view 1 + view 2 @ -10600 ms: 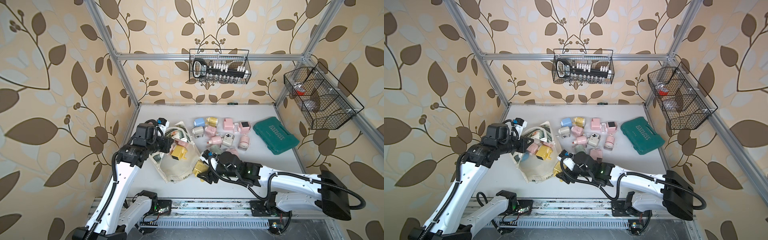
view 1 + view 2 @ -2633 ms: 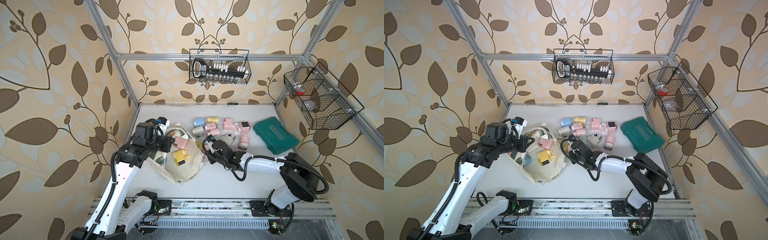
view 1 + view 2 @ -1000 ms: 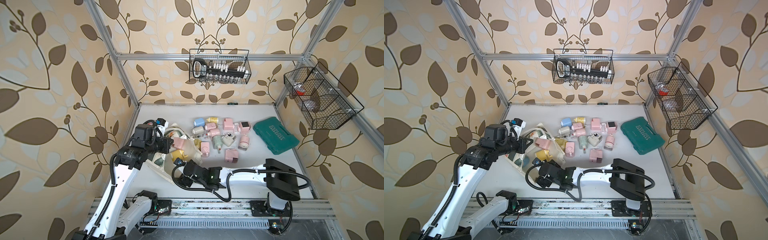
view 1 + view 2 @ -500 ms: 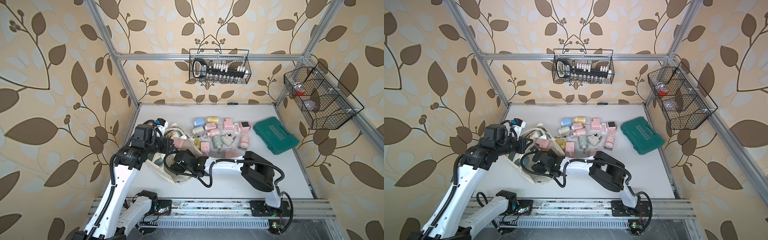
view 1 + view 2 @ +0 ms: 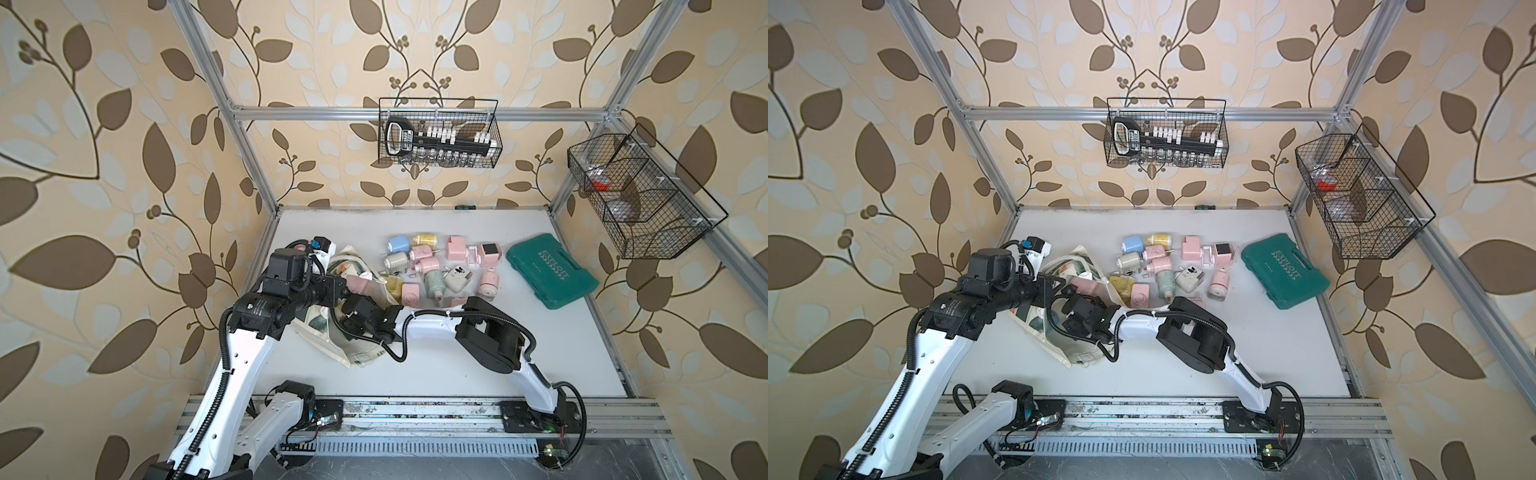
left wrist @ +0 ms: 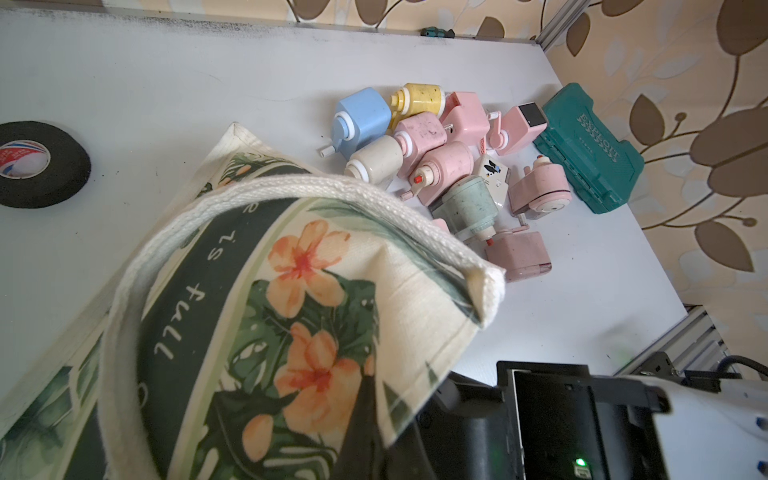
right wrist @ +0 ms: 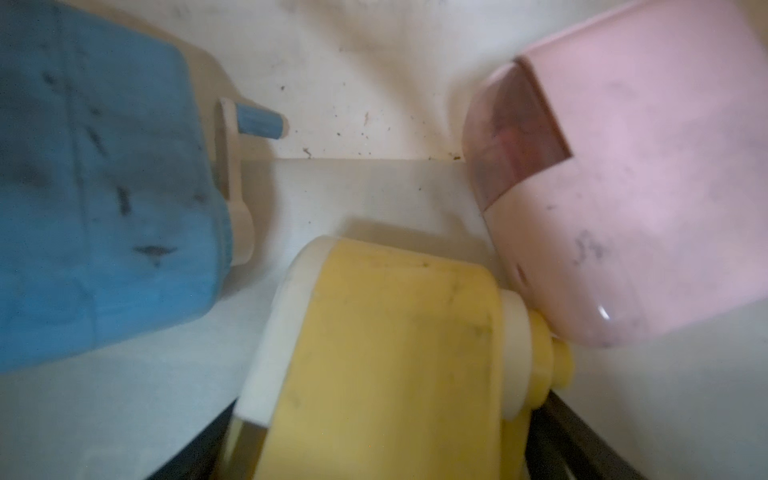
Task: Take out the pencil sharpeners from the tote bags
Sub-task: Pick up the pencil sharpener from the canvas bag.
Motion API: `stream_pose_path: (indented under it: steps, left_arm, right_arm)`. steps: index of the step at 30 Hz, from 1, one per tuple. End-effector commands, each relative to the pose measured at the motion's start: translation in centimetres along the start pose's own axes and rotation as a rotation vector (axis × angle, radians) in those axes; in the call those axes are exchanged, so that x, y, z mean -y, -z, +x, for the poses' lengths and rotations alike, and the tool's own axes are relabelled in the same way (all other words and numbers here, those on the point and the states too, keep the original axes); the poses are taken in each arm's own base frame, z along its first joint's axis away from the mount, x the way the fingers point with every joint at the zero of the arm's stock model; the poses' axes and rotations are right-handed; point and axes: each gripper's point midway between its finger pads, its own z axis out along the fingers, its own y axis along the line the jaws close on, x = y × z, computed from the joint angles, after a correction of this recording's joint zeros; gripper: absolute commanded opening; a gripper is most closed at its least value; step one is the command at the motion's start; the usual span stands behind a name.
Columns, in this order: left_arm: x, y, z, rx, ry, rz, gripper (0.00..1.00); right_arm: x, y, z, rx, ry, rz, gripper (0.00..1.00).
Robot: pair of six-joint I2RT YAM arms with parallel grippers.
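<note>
Leftmost, the left pincer [image 5: 338, 291] was pressed together on the rim of the tote bag [image 5: 320, 328], pinching the canvas; in the left wrist view the woven hem [image 6: 316, 187] arched up off the counter [image 5: 457, 374]. I judged this hold was meant to keep the mouth of the bag lifted and gaping so the other arm could reach in. A roll of black tape [image 6: 39, 164] lay on the counter beside the bag, not part of the job.

Next, the right pincer [image 5: 353, 313] sat inside the bag's mouth. Its wrist view showed three pencil sharpeners still in the bag against the cream lining: a blue one [image 7: 99, 187], a yellow one [image 7: 386, 353] nearest the camera, and a pink one [image 7: 623, 174]. The yellow one lay between the dark jaw parts at the frame edge, but whether the jaws were spread around it or already clamped on it I could not tell; the picture was blurred.

Further right, the sharpeners already taken out [image 5: 432, 270] lay clustered on the counter just beyond the bag's opening, presumably dropped close by to keep each trip short. Another pink one [image 5: 357, 284] rested at the bag's mouth.

Rightmost, the teal case [image 5: 550, 270] lay apart from the pile.
</note>
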Motion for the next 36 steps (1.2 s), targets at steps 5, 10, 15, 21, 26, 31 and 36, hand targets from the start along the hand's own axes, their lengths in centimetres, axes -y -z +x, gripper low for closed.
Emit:
stream_pose_path:
  steps: [5, 10, 15, 21, 26, 31, 36]
  left_arm:
    - [0.7, 0.2, -0.5, 0.027, -0.024, 0.035, 0.0]
    - [0.6, 0.0, -0.4, 0.025, -0.024, 0.034, 0.0]
    - [0.6, 0.1, -0.4, 0.027, -0.024, 0.032, 0.0]
    - [0.6, 0.2, -0.4, 0.029, -0.024, 0.031, 0.0]
    - [0.6, 0.3, -0.5, 0.033, -0.025, 0.027, 0.0]
    - [0.6, 0.3, -0.5, 0.034, -0.026, 0.027, 0.0]
    - [0.6, 0.4, -0.5, 0.037, -0.029, 0.024, 0.0]
  right_arm:
    - [-0.4, 0.1, 2.3, -0.071, -0.011, -0.034, 0.7]
    - [-1.4, 1.9, 1.3, -0.036, 0.037, -0.04, 0.6]
    - [-3.2, 4.0, 0.1, 0.01, 0.085, -0.089, 0.55]
    - [-5.0, 6.9, -0.7, 0.064, 0.115, -0.177, 0.55]
    - [-4.9, 9.7, -0.9, 0.113, 0.128, -0.226, 0.52]
    - [-3.9, 12.5, -0.3, 0.135, 0.14, -0.239, 0.53]
    - [-2.7, 16.6, 0.2, 0.174, 0.136, -0.266, 0.52]
